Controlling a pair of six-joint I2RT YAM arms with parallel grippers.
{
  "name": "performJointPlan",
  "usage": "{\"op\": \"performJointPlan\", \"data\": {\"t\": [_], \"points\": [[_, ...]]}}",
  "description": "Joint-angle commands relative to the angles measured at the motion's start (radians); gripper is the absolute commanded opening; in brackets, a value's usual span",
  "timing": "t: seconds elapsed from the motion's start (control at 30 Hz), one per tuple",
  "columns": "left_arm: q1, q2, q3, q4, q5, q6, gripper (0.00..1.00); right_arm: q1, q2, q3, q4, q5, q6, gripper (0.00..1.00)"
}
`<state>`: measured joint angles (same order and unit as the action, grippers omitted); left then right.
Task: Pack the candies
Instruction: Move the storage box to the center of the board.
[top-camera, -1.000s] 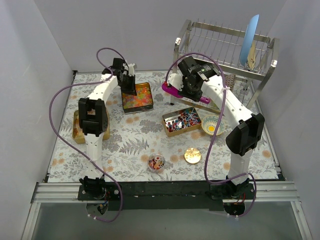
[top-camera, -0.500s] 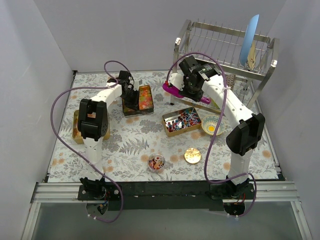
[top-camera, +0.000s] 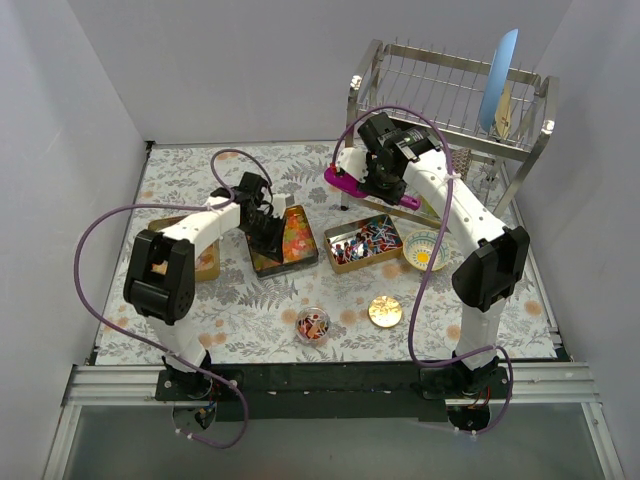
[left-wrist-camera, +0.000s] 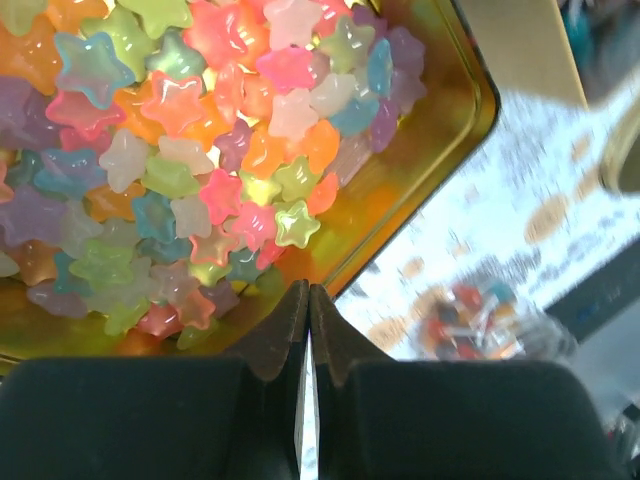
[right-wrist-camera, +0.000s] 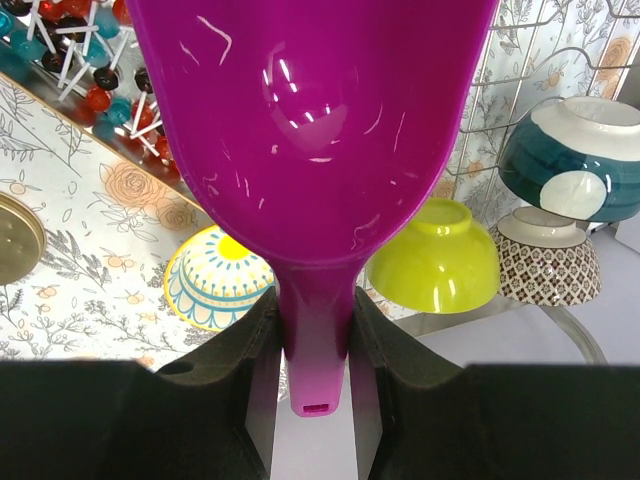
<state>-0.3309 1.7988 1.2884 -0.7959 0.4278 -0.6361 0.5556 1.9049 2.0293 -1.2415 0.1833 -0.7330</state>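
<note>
Beside the lollipop tin (top-camera: 345, 263), left gripper (left-wrist-camera: 308, 300) pinches the tilted tin (left-wrist-camera: 440, 150) of gummies (left-wrist-camera: 200, 130) (right gripper (right-wrist-camera: 312, 320) clamps the scoop (right-wrist-camera: 310, 120)).

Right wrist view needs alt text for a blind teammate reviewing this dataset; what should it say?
The right gripper clamps the handle of a purple scoop that fills the upper frame. Beneath it are candies on sticks in a tin at upper left, a yellow-patterned bowl and an upturned lime bowl.

place: robot lab cell | cues: white partition walls (top-camera: 85, 80); aluminium base rail (top-camera: 112, 383)
</note>
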Motion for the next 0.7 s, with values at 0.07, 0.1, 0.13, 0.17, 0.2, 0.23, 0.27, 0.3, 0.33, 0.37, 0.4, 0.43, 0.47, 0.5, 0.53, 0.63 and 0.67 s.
{"op": "performJointPlan", "data": {"t": [0.07, 0.1, 0.13, 0.17, 0.2, 0.23, 0.27, 0.3, 0.33, 0.37, 0.4, 0.43, 0.47, 0.5, 0.53, 0.63, 0.67], "points": [[-0.019, -0.186, -0.133, -0.051, 0.026, 0.012, 0.0, 0.004, -0.032, -0.012, -0.019, -0.024, 0.003, 0.01], [-0.02, -0.206, -0.149, -0.052, 0.025, 0.012, 0.0, 0.006, -0.036, -0.017, -0.021, -0.022, 0.001, 0.01], [-0.019, -0.231, -0.181, -0.051, 0.034, 0.009, 0.0, 0.007, -0.041, -0.02, -0.021, -0.019, 0.001, 0.01], [-0.02, -0.271, -0.196, -0.049, 0.038, 0.004, 0.0, 0.009, -0.044, -0.024, -0.021, -0.018, 0.001, 0.01], [-0.019, -0.295, -0.211, -0.049, 0.042, 0.0, 0.0, 0.01, -0.046, -0.032, -0.022, -0.013, 0.0, 0.01], [-0.019, -0.317, -0.245, -0.043, 0.045, -0.004, 0.0, 0.012, -0.05, -0.035, -0.022, -0.012, 0.0, 0.01], [-0.02, -0.335, -0.257, -0.043, 0.052, -0.005, 0.0, 0.013, -0.052, -0.041, -0.024, -0.011, 0.0, 0.01], [-0.019, -0.376, -0.268, -0.045, 0.052, -0.008, 0.0, 0.015, -0.056, -0.052, -0.026, -0.011, 0.001, 0.01], [-0.013, -0.394, -0.268, -0.052, 0.054, -0.013, 0.01, 0.021, -0.063, -0.055, -0.027, -0.015, 0.0, 0.01], [-0.005, -0.418, -0.247, -0.049, 0.06, -0.026, 0.08, 0.026, -0.067, -0.057, -0.035, -0.021, -0.006, 0.01], [0.006, -0.452, -0.23, -0.042, 0.06, -0.054, 0.18, 0.032, -0.072, -0.058, -0.045, -0.036, -0.015, 0.01], [0.033, -0.461, -0.207, -0.025, 0.057, -0.072, 0.25, 0.05, -0.09, -0.078, -0.038, -0.035, -0.037, 0.01], [0.052, -0.461, -0.146, -0.019, 0.055, -0.088, 0.37, 0.064, -0.104, -0.093, -0.029, -0.028, -0.048, 0.01], [0.071, -0.457, -0.118, -0.011, 0.063, -0.106, 0.42, 0.076, -0.115, -0.107, -0.021, -0.019, -0.066, 0.01], [0.122, -0.431, -0.083, 0.0, 0.089, -0.153, 0.45, 0.107, -0.141, -0.141, 0.003, -0.01, -0.094, 0.01], [0.247, -0.38, -0.021, 0.068, 0.274, -0.293, 0.49, 0.17, -0.184, -0.193, 0.068, 0.022, -0.131, 0.01], [0.269, -0.371, -0.02, 0.098, 0.329, -0.33, 0.49, 0.182, -0.185, -0.21, 0.073, 0.031, -0.147, 0.01]]}}
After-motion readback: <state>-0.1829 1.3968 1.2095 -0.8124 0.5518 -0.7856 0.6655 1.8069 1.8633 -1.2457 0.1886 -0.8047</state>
